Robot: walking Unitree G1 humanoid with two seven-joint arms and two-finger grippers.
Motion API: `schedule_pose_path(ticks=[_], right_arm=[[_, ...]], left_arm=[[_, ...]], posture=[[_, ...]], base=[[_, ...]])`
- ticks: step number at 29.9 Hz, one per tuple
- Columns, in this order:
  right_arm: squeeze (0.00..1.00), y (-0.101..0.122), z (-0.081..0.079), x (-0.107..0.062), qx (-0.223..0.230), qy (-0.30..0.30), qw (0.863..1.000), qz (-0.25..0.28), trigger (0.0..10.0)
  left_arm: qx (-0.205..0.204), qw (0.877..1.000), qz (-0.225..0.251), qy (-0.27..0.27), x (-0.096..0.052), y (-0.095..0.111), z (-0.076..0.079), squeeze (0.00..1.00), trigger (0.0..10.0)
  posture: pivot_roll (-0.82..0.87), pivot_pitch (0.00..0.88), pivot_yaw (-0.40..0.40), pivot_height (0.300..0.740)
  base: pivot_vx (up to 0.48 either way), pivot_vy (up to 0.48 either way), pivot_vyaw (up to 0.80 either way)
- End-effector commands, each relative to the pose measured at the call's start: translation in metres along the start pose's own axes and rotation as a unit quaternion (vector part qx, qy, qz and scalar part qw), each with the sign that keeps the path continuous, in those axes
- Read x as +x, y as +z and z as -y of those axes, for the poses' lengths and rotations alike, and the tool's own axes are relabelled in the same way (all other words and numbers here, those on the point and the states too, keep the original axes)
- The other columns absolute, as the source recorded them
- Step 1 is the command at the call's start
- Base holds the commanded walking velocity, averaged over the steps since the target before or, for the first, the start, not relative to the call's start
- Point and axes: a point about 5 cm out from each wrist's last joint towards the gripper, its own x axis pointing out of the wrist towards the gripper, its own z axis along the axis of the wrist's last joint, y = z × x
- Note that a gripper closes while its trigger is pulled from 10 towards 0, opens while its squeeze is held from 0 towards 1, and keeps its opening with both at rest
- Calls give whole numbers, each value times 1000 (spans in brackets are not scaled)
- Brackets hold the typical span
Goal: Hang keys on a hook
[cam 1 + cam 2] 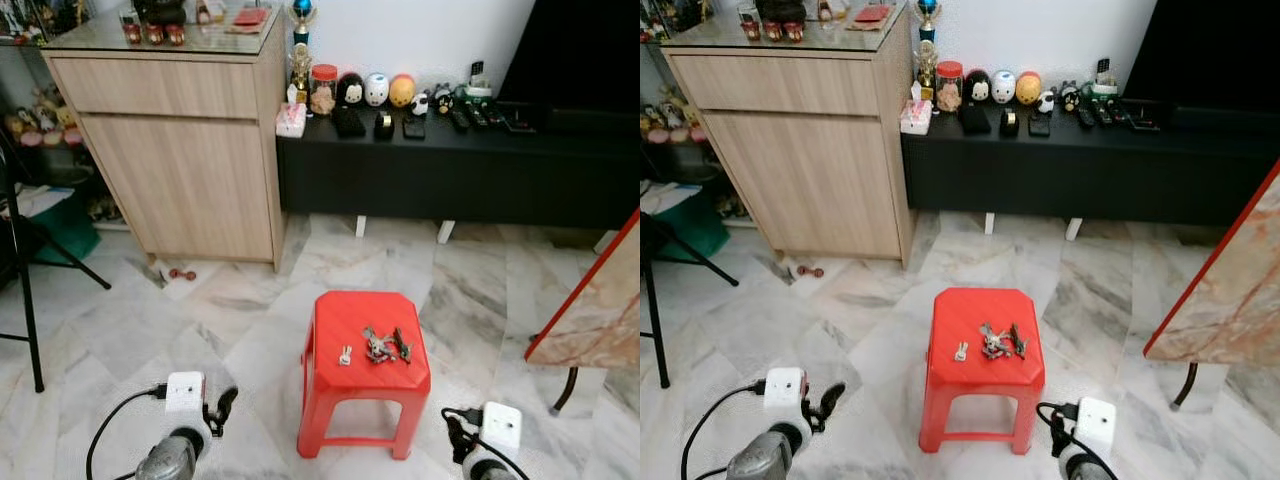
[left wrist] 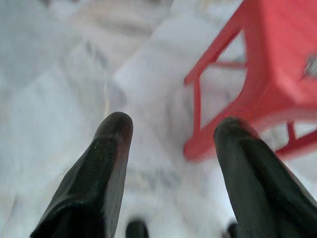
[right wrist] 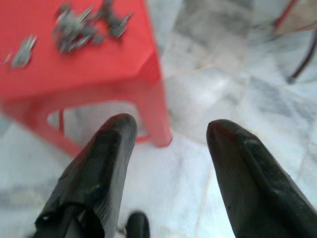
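Two key sets [image 1: 385, 346] atop red stool [image 1: 335, 375].

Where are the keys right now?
The bunch of keys lies on top of the red plastic stool, right of centre, with one small key lying apart on its left.

The head views are evenly bright, with soft daylight-like light and only faint shadow under the stool [image 1: 365, 365]. The marble floor [image 1: 240, 310] shows a mild sheen, no harsh glare. Both are fairly sharp, slightly soft at the edges. The wrist views are blurred: the fingers [image 2: 94, 183] loom dark, and the keys [image 3: 81, 27] smear.
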Motion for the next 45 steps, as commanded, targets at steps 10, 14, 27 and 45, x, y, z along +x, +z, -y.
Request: schedule_pose_path(ticks=[10,14,27,45], right_arm=[[0,-35,0,-9,12,-29,996,-86,10000],[0,-33,-6,-7,32,-26,996,-84,10000],[0,-27,-16,-4,18,7,997,-74,10000],[0,-17,-13,0,27,6,997,-69,10000]], left_arm=[[20,994,-109,3,-11,-44,4,0,10000],[20,994,-111,-4,-10,-46,8,0,10000],[4,993,-114,5,-9,-45,8,0,10000],[2,992,-123,14,-14,-53,5,0,10000]], posture=[[8,0,-43,740],[14,0,-50,740],[7,0,-53,740],[13,0,-66,740]], base=[[0,0,0],[0,0,0],[164,0,0],[284,0,104]])
